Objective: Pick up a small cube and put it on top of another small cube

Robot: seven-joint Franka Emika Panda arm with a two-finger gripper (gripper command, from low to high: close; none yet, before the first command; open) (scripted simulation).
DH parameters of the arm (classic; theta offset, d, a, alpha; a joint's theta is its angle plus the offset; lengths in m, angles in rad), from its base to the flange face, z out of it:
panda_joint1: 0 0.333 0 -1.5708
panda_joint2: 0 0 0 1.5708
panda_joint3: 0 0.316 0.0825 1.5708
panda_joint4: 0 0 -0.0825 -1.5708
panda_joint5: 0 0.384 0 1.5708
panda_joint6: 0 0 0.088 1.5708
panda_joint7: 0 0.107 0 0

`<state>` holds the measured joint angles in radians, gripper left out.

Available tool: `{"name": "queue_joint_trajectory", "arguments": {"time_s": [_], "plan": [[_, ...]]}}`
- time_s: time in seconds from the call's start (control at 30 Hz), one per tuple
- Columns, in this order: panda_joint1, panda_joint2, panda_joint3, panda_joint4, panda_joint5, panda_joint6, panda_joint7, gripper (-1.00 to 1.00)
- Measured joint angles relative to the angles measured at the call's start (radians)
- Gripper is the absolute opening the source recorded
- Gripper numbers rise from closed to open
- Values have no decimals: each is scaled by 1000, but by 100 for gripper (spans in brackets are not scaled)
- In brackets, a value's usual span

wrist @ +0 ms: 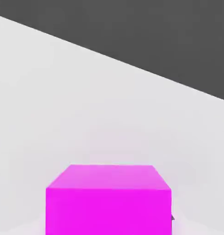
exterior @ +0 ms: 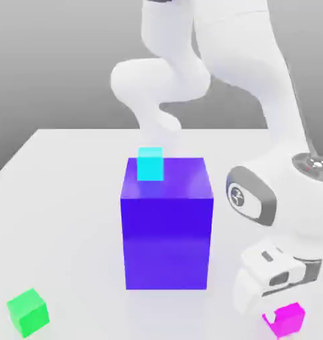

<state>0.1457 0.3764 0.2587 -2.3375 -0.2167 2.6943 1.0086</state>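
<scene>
The gripper (exterior: 278, 312) is down at the pink cube (exterior: 287, 319), which sits on the table (exterior: 64, 199) in front of the big blue block (exterior: 167, 229), to the exterior view's right. Its fingers are pressed together, seemingly pinching the pink cube. The lift and the stacking onto another small cube, perhaps the cyan cube (exterior: 150, 164) atop the blue block, are not yet done.

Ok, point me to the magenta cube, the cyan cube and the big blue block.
magenta cube (wrist: 108, 199): hand view, front face.
cyan cube (exterior: 150, 165): exterior view, front face, atop the block.
big blue block (exterior: 166, 242): exterior view, front face.

White arm bent low, wrist angled down, gripper (exterior: 283, 312) apparently closed (fingers mostly hidden) on something.
</scene>
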Motion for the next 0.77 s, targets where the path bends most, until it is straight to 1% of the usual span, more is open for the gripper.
{"name": "queue_joint_trajectory", "arguments": {"time_s": [0.07,0.43,0.5,0.57,0.6,0.77], "plan": [[-52,-37,-22,-7,31,-30,-18,-100],[-366,-148,-238,-47,181,-90,-89,-100],[-423,-147,-281,-46,211,-86,-104,-100],[-488,-95,-314,-28,245,-51,-120,-100],[-519,-48,-324,-15,264,-15,-130,100],[-519,-48,-324,-15,264,-15,-130,100]]}}
